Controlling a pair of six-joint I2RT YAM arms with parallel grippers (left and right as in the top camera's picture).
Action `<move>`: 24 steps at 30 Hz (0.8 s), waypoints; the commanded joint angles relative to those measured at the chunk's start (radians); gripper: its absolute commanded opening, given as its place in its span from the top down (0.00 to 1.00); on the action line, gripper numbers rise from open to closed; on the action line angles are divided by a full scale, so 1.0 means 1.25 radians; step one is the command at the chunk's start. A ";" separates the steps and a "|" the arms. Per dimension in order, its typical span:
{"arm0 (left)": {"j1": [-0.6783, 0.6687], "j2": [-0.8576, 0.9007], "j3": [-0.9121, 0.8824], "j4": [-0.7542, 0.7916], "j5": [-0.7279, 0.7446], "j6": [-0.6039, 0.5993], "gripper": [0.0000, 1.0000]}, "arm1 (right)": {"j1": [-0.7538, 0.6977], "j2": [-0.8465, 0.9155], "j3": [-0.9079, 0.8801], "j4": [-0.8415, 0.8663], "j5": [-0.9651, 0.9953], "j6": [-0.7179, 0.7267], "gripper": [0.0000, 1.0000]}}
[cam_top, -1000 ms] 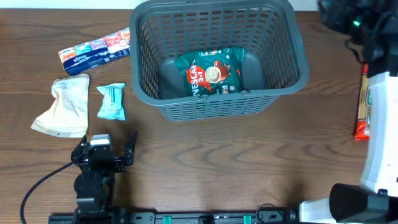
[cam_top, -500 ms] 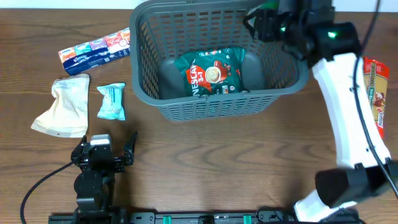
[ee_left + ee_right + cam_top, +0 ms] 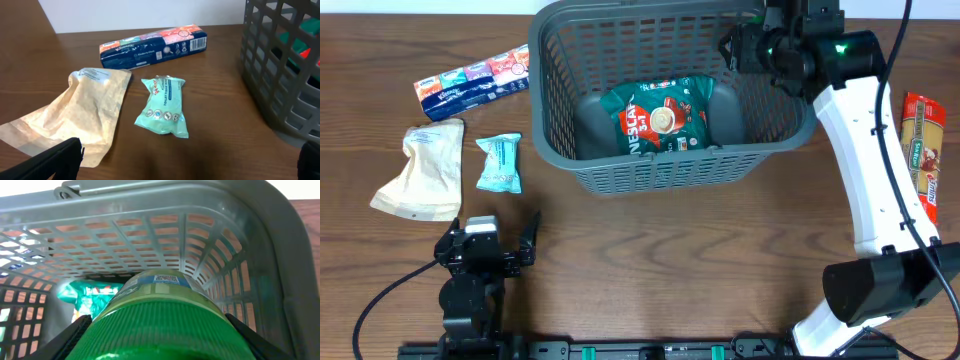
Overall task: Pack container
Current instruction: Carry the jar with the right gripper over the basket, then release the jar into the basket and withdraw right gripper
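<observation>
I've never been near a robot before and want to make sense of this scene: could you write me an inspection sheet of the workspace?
Surface: brown wood-grain table.
Job's things: grey mesh container upright at the far middle; coffee packet lying inside it.
Clutter: tissue multipack, beige pouch and teal wipes packet left of the container; pasta packet near the right edge.
Grippers: right gripper above the container's far right corner, closed on a green-lidded jar; left gripper open, empty, at the near left.
Cables: black cable curving beside the left arm.
Surroundings: white wall behind the table; nothing else seen.
</observation>
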 commanded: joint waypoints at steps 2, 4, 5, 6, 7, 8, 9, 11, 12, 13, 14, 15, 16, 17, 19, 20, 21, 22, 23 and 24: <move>-0.003 -0.005 -0.018 -0.005 0.008 0.011 0.02 | 0.006 -0.016 0.015 0.004 0.012 0.009 0.63; -0.003 -0.005 -0.018 -0.005 0.008 0.011 0.01 | 0.006 -0.016 0.015 0.004 0.012 0.009 0.43; -0.003 -0.005 -0.018 -0.005 0.008 0.011 0.01 | 0.006 -0.016 0.015 0.004 0.012 0.009 0.33; -0.003 -0.005 -0.018 -0.005 0.008 0.011 0.01 | 0.006 -0.017 0.015 0.004 0.012 0.009 0.28; -0.003 -0.005 -0.018 -0.005 0.008 0.011 0.02 | 0.006 -0.017 0.016 0.004 0.012 0.009 0.26; -0.003 -0.005 -0.018 -0.005 0.008 0.011 0.01 | 0.006 -0.019 0.017 0.004 0.012 0.009 0.21; -0.003 -0.005 -0.018 -0.005 0.008 0.011 0.01 | 0.006 -0.021 0.019 0.005 0.011 0.009 0.17; -0.003 -0.005 -0.018 -0.005 0.008 0.011 0.01 | 0.006 -0.030 0.025 0.004 0.011 0.009 0.14; -0.003 -0.005 -0.018 -0.005 0.008 0.011 0.02 | 0.006 -0.037 0.029 0.003 0.012 0.009 0.14; -0.003 -0.005 -0.018 -0.005 0.008 0.011 0.01 | 0.006 -0.046 0.035 0.002 0.012 0.009 0.14; -0.003 -0.005 -0.018 -0.005 0.008 0.011 0.01 | 0.006 -0.053 0.041 0.001 0.012 0.009 0.14; -0.003 -0.005 -0.018 -0.005 0.008 0.011 0.01 | 0.006 -0.063 0.046 0.001 0.012 0.009 0.14; -0.003 -0.005 -0.018 -0.005 0.008 0.011 0.01 | 0.006 -0.074 0.051 0.001 0.012 0.009 0.13; -0.003 -0.005 -0.018 -0.005 0.008 0.011 0.02 | 0.006 -0.085 0.054 0.001 0.016 0.009 0.13; -0.003 -0.005 -0.018 -0.005 0.008 0.011 0.01 | 0.005 -0.114 0.055 0.000 0.048 0.009 0.12; -0.003 -0.005 -0.018 -0.005 0.008 0.011 0.01 | 0.004 -0.128 0.055 -0.002 0.067 0.009 0.11; -0.003 -0.005 -0.018 -0.005 0.008 0.011 0.01 | 0.002 -0.141 0.055 -0.005 0.085 0.009 0.11; -0.003 -0.005 -0.018 -0.005 0.008 0.011 0.01 | -0.001 -0.154 0.055 -0.008 0.100 0.009 0.11; -0.003 -0.005 -0.018 -0.005 0.008 0.011 0.01 | -0.005 -0.167 0.055 -0.011 0.114 0.009 0.11; -0.003 -0.005 -0.018 -0.005 0.008 0.011 0.01 | -0.010 -0.179 0.055 -0.014 0.128 0.009 0.10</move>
